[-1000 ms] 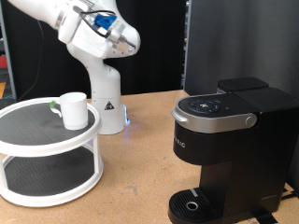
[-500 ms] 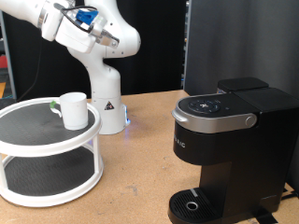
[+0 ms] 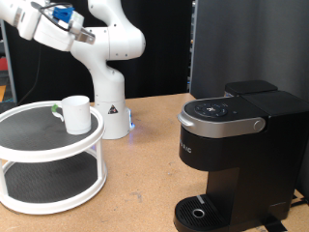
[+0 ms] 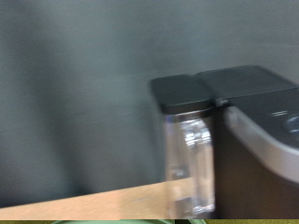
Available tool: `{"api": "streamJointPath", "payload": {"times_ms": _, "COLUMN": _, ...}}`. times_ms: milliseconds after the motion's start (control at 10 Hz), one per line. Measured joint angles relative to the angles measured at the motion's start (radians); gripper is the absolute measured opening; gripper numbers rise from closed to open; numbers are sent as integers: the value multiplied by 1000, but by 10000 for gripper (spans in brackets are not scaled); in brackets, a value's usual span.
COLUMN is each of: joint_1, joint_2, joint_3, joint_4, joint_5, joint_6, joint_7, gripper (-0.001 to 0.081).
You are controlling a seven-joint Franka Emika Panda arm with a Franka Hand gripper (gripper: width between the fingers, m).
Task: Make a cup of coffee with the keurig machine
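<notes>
We locate the gripper (image 3: 8, 21) near the exterior view's top left corner, at the end of the white arm (image 3: 106, 39). The hand sits well inside the picture, but we cannot tell whether its fingers are spread or pressed together. We see nothing between the fingers in either view, and the wrist view shows no fingers at all.

Below the gripper and slightly toward the exterior view's right, we find the cup (image 3: 75, 113). It stands upright on the upper tier of a white two-tier round stand (image 3: 48, 159), near that tier's right rim, with a hint of green at its side. The cup and the gripper are well apart; the gripper is high above the stand.

Just beside the stand, toward the exterior view's right, we see the arm's white base (image 3: 108, 114) resting on the wooden table (image 3: 145, 184).

The keurig machine (image 3: 237, 155) stands at the exterior view's right, well apart from both the gripper and the cup. Its silver-rimmed top lid is down, and the round drip tray (image 3: 198, 213) at its foot carries no cup.

In the wrist view, we see the keurig machine (image 4: 238, 140) from the side, blurred, with its clear water tank (image 4: 192, 163) against a grey backdrop.
</notes>
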Motion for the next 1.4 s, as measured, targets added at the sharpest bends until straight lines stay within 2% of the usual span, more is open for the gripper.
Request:
{"api": "streamJointPath", "payload": {"times_ms": 100, "joint_1": 0, "joint_2": 9, "joint_3": -38, "joint_4": 28, "joint_5": -39, "joint_6": -66, "joint_7": -20, "gripper": 7}}
{"api": "streamJointPath", "payload": {"times_ms": 300, "joint_1": -1, "joint_2": 16, "joint_3": -92, "joint_4": 74, "joint_5": -52, "joint_6": -145, "joint_7": -23, "gripper": 7}}
{"api": "streamJointPath", "payload": {"times_ms": 400, "joint_1": -1, "joint_2": 18, "joint_3": -89, "joint_4": 70, "joint_5": -51, "joint_6": -139, "joint_7": -23, "gripper": 7}}
{"api": "streamJointPath", "payload": {"times_ms": 700, "joint_1": -32, "joint_2": 6, "joint_3": -85, "joint_4": 18, "joint_5": -35, "joint_6": 28, "joint_7": -25, "gripper": 7}}
{"api": "streamJointPath", "payload": {"times_ms": 800, "joint_1": -42, "joint_2": 6, "joint_3": -98, "joint_4": 9, "joint_5": -38, "joint_6": 51, "joint_7": -43, "gripper": 7}}
{"api": "streamJointPath", "payload": {"times_ms": 1100, "joint_1": -45, "joint_2": 21, "joint_3": -192, "joint_4": 33, "joint_5": -63, "joint_6": 15, "joint_7": -123, "gripper": 7}}
{"api": "streamJointPath", "payload": {"times_ms": 1400, "joint_1": -44, "joint_2": 24, "joint_3": -207, "joint_4": 36, "joint_5": -63, "joint_6": 8, "joint_7": -127, "gripper": 7}}
